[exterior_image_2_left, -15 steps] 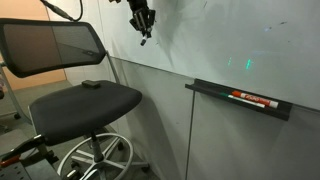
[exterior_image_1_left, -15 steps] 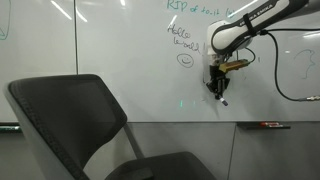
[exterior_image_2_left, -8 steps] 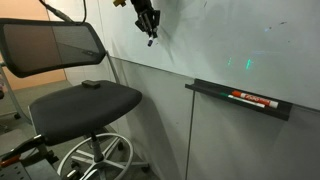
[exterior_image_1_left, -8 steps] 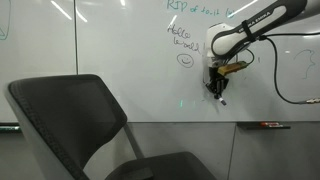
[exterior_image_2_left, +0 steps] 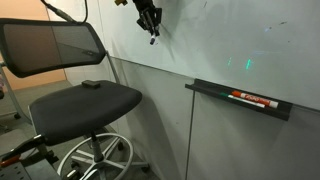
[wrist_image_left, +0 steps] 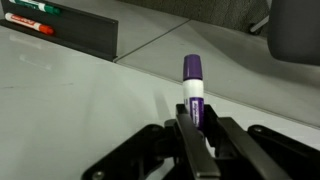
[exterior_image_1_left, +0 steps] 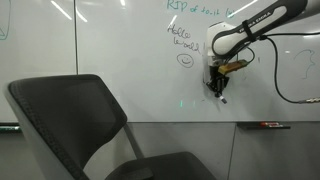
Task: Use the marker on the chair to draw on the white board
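My gripper [exterior_image_1_left: 216, 88] is shut on the marker [wrist_image_left: 193, 85], a slim stick with a purple end and a white and purple body. It holds the marker against or very close to the white board [exterior_image_1_left: 120, 50], below and right of the green writing and smiley face. In the other exterior view the gripper [exterior_image_2_left: 149, 20] and the marker [exterior_image_2_left: 153, 37] are high up at the board [exterior_image_2_left: 230, 40]. In the wrist view the jaws [wrist_image_left: 199, 128] clamp the marker over the glossy board [wrist_image_left: 60, 95]. The dark chair [exterior_image_1_left: 70, 115] stands lower, apart from the gripper, and its seat [exterior_image_2_left: 85, 98] shows too.
A dark tray [exterior_image_2_left: 240, 104] fixed to the board holds a red and a green pen [exterior_image_2_left: 252, 98]; it also shows in the wrist view [wrist_image_left: 70, 30]. A small dark object [exterior_image_2_left: 90, 85] lies on the chair seat. A black cable [exterior_image_1_left: 285, 85] hangs from the arm.
The gripper with the marker has shifted slightly sideways along the board. The chair and the tray have not moved.
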{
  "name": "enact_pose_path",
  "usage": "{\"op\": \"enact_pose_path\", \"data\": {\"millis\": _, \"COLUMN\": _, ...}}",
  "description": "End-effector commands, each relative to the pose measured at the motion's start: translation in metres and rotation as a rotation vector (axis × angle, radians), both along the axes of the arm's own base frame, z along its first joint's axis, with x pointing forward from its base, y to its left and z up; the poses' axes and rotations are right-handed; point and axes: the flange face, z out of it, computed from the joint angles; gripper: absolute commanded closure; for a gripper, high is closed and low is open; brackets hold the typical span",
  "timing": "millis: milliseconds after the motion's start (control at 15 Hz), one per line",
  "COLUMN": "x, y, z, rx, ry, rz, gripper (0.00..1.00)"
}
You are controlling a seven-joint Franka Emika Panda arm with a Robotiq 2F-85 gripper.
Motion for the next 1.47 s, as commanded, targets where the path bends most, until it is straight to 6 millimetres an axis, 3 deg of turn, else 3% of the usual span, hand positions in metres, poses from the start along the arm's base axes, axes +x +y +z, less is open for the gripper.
{"op": "enact_pose_path", "data": {"millis": 0, "x": 0.005, "y": 0.003, "z": 0.012, "rx": -0.016, "ry": -0.021, "rz": -0.002, "gripper": 0.94}}
{"op": "enact_pose_path", "data": {"millis": 867, "x": -0.002, "y": 0.018, "z": 0.039, "rx": 0.054, "ry": 0.122, "rz": -0.073, "gripper": 0.94}}
{"op": "enact_pose_path", "data": {"millis": 1400, "x": 0.010, "y": 0.015, "z": 0.034, "rx": 0.035, "ry": 0.125, "rz": -0.086, "gripper": 0.94}}
